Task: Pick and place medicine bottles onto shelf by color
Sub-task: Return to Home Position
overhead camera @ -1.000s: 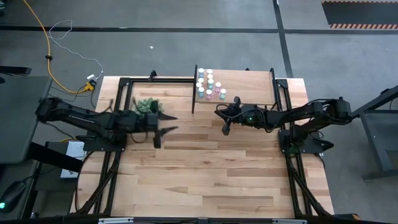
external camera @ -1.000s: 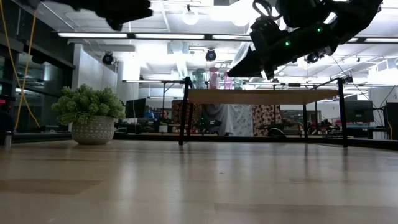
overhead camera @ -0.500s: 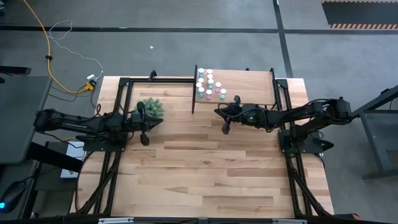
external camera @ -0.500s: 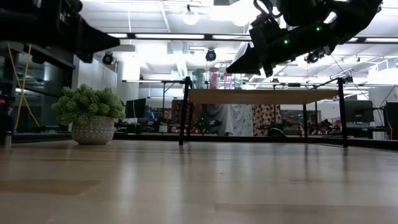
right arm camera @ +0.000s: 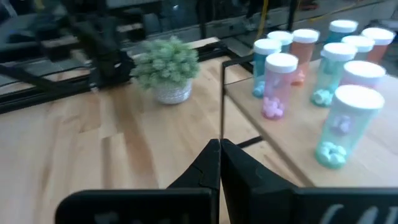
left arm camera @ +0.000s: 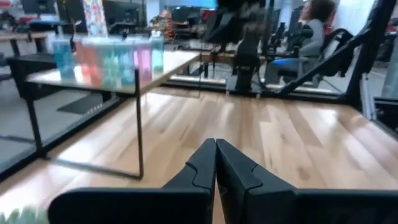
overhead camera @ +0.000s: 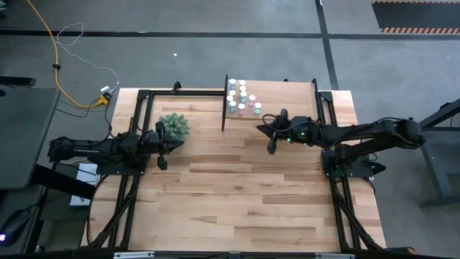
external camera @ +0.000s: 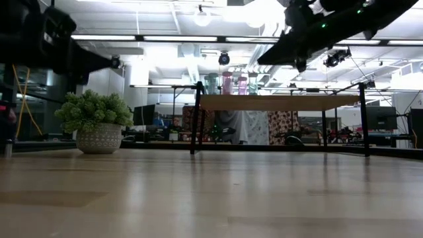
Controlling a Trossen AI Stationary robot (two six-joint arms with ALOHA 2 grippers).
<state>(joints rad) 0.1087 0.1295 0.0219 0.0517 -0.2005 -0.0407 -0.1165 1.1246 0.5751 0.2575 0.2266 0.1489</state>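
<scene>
1. High view: the bottles (overhead camera: 242,98) are clustered on the shelf (overhead camera: 291,97), at its end nearer the plant (overhead camera: 175,124). The left gripper (overhead camera: 162,162) is held beside the plant, the right gripper (overhead camera: 271,149) just before the shelf.
2. Low view: bottles are seen atop the shelf.
3. Wrist views: each gripper's fingers are pressed together.

Bottles (overhead camera: 241,99) on shelf (overhead camera: 289,96), left end; shelf at table (overhead camera: 237,205) far edge; plant (overhead camera: 174,125) left of it.

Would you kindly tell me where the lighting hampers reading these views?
Low view: bright ceiling lights backlight the right arm and left arm into silhouettes. High view: table evenly lit. Right wrist view: medicine bottles well lit, no glare.
</scene>
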